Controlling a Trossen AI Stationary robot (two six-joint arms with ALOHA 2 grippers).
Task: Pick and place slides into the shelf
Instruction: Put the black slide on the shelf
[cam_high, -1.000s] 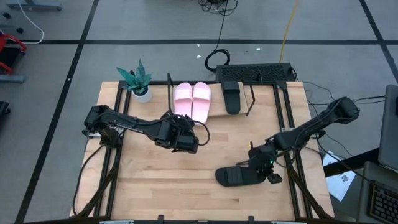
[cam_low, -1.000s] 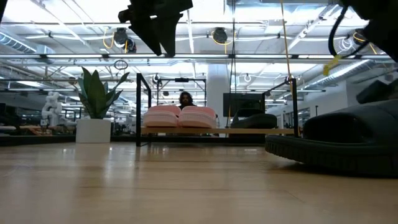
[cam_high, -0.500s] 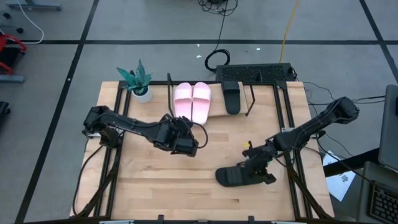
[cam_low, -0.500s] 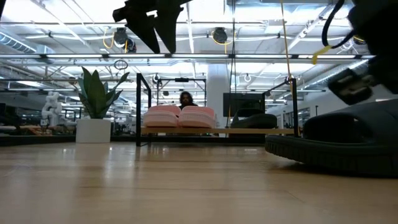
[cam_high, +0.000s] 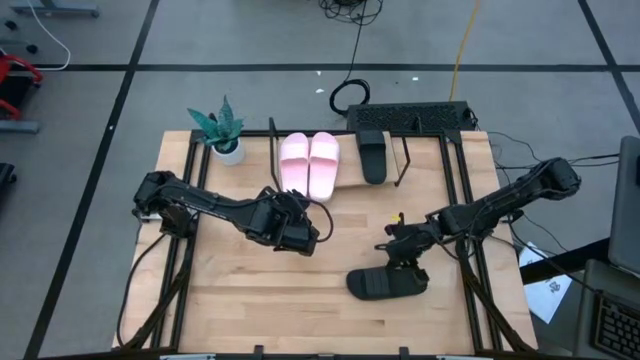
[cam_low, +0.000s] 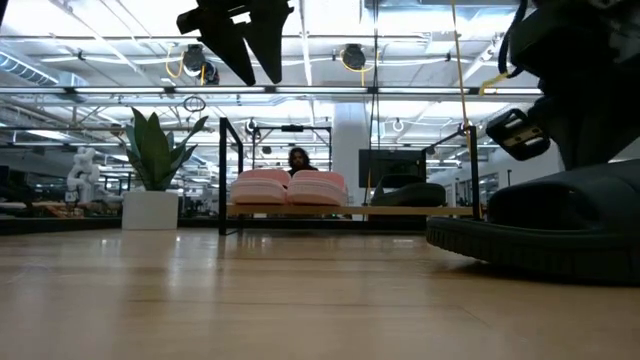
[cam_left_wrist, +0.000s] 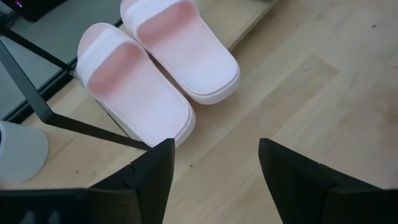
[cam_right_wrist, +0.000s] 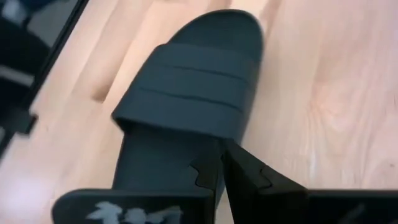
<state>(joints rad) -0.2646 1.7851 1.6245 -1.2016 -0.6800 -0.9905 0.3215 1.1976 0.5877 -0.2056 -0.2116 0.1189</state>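
Fingers of the right gripper (cam_right_wrist: 221, 163) are pressed together, poised just above the heel end of the loose black slide (cam_high: 386, 282) lying flat on the table (cam_high: 240, 300). The left gripper (cam_left_wrist: 214, 163), fingers apart and empty, hangs near the pink pair (cam_high: 309, 163) on the shelf (cam_high: 352, 183), beside another black slide (cam_high: 372, 156).

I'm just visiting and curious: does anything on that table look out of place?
One black slide lies alone on the tabletop near the right gripper, while the pink pair and its black mate sit on the shelf. Nothing looks spilled or damaged.
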